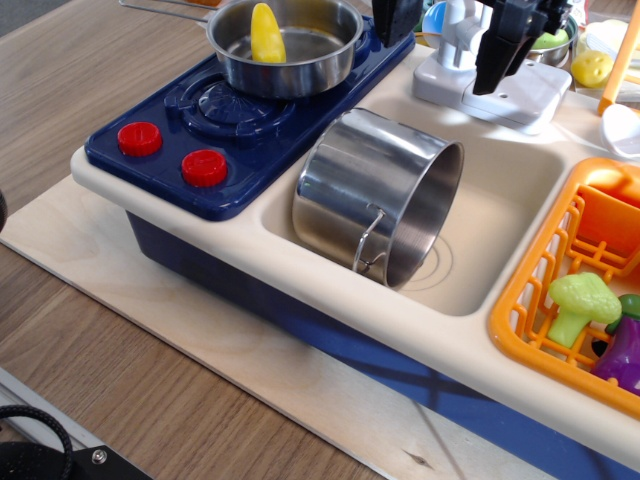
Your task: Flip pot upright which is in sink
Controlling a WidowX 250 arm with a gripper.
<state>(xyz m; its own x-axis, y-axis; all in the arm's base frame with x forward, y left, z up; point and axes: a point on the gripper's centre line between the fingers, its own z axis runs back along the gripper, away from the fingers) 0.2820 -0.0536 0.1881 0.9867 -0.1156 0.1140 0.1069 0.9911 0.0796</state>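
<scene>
Pot (375, 195) lies on its side in the sink (500, 200), tilted, open mouth facing right toward the drain rings, wire handle on the near side. It leans on the sink's left wall. Gripper (455, 40) hangs at top edge above the faucet (480, 85), well apart from pot; two dark fingers spread wide, holding nothing. Pan (290, 50) with yellow piece (265, 35) sits on stove (215, 110). Orange basket (560, 290) at right holds toy veg.

steel pan (290, 62), orange basket (545, 300), red knobs (204, 167)
</scene>
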